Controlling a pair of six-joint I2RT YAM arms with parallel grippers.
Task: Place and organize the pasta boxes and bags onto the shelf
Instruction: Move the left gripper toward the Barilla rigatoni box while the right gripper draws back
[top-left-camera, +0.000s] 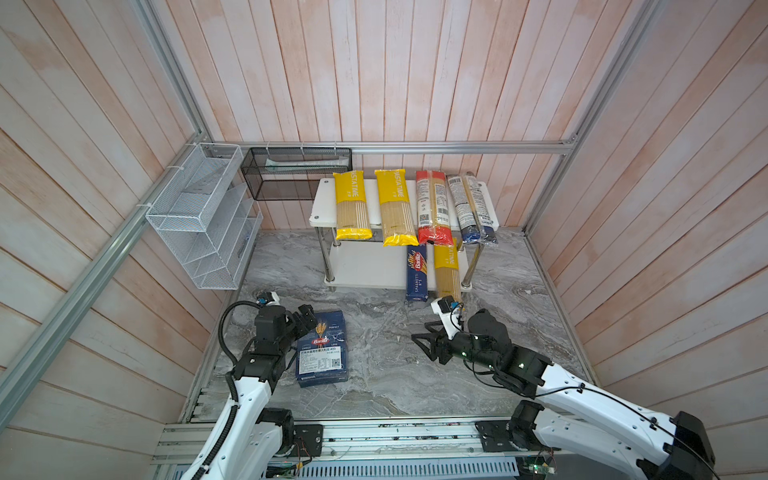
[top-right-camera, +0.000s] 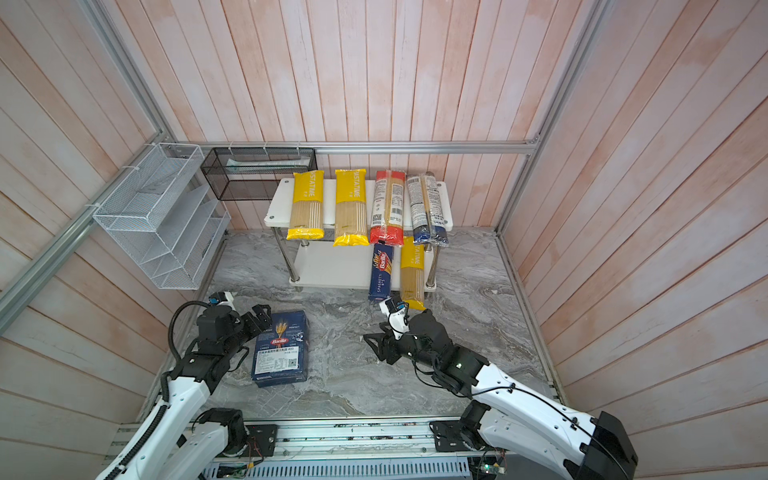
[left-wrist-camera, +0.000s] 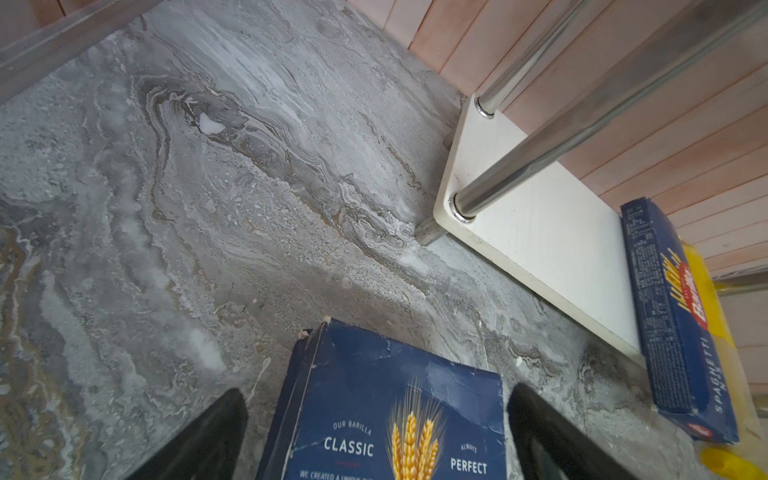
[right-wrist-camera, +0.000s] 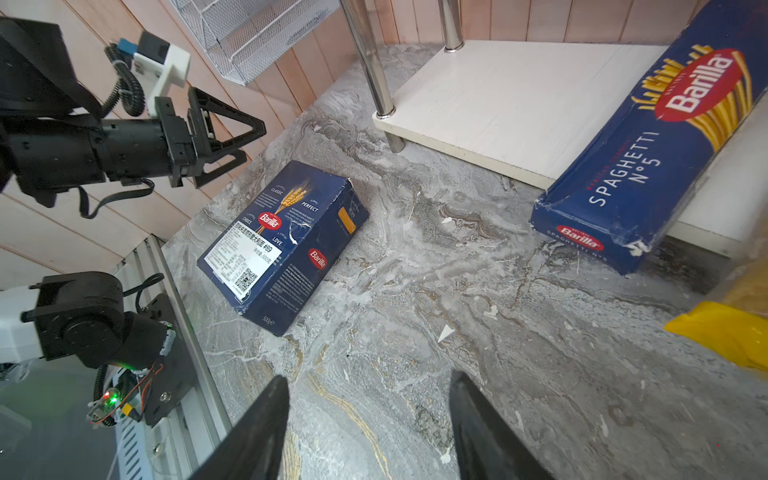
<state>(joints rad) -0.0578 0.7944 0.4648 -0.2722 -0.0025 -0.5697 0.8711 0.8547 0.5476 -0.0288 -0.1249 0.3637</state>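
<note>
I see the grey marbled desk (top-left-camera: 374, 386) carrying, at its back, the low two-tier shelf of white boards and chrome legs (top-left-camera: 365, 266). The wide flat dark blue Barilla box (top-left-camera: 322, 351) lies on the desk, well apart from the shelf. On the top board four long clear bags lie side by side: first yellow bag (top-left-camera: 352, 205), second yellow bag (top-left-camera: 395, 208), red-ended bag (top-left-camera: 433, 208), dark-blue-ended bag (top-left-camera: 471, 208). On the lower board the third yellow bag (top-left-camera: 448, 270) and the long narrow dark blue spaghetti box (top-left-camera: 417, 272) lie side by side, their near ends past the front edge. My left jaws stand wide over the wide box's far end, not gripping it, and my right jaws stand open and empty.
</note>
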